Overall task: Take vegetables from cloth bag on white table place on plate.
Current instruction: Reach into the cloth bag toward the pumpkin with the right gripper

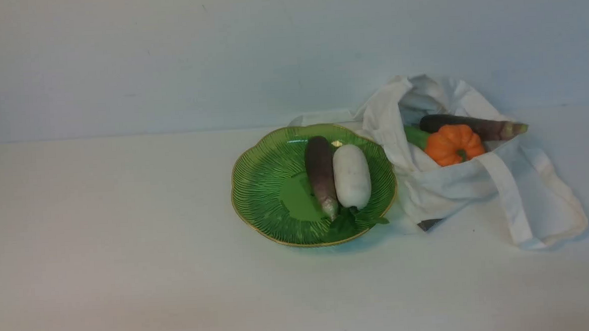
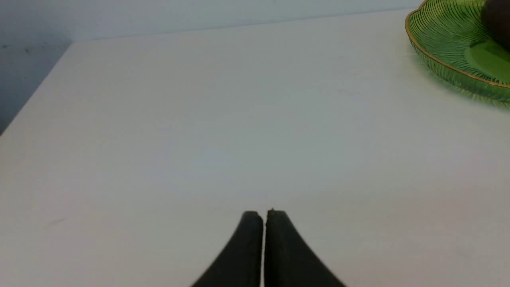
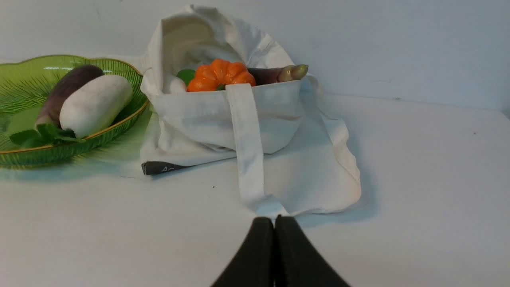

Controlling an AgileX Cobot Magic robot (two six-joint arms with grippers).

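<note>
1. Left tool point(image 2: 263, 213): both jaws are pressed together with nothing between them. It sits raised over bare bench point(image 1: 127, 245), well apart from the plate point(image 1: 265, 177).

2. Right tool point(image 3: 274, 218): jaws are fully closed and empty. Its tips are raised above the bench, well short of the loose end of the strap point(image 1: 510, 199), which lies flat on the bench.

3. Plate: it rests on the bench at centre, with its right rim just beside the bag point(image 1: 452, 187). It carries two vegetables lying side by side and touching:
   - eggplant point(image 1: 320, 174), on the left, with its stem end toward the robot;
   - radish point(image 1: 351, 176), on the right, with its green leaves point(image 1: 348, 223) lying at the near rim.

4. Bag: it stands slumped on the bench to the right of the plate, with its mouth open toward the robot. A dark label point(image 1: 430, 224) shows at its near lower corner. Three vegetables remain in the mouth:
   - pumpkin point(image 1: 453, 144), at the front, with its stem facing forward;
   - cucumber point(image 1: 416, 136), to the left of the pumpkin and mostly hidden by cloth;
   - second eggplant point(image 1: 474, 126), behind the pumpkin, with its stem end over the right edge of the bag.

5. Wall point(image 1: 168, 56): plain, and it closes off the far edge of the bench.
</note>
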